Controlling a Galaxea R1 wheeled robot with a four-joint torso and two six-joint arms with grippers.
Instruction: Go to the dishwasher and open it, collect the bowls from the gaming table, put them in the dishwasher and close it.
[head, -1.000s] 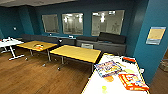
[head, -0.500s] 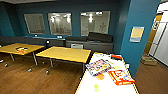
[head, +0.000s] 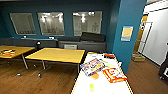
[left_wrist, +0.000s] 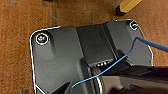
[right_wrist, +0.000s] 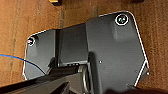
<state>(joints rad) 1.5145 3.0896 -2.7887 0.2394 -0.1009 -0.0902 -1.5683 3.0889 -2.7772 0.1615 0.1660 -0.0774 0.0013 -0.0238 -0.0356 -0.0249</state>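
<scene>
rolling up on the gaming table
box games parked at 12 o'clock on its surface; gripper state, can't tell.

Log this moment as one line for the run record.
phase: driving | ahead: gaming table, white top, game boxes on it | left: yellow tables | floor: wood | bowls: not discernible
</scene>
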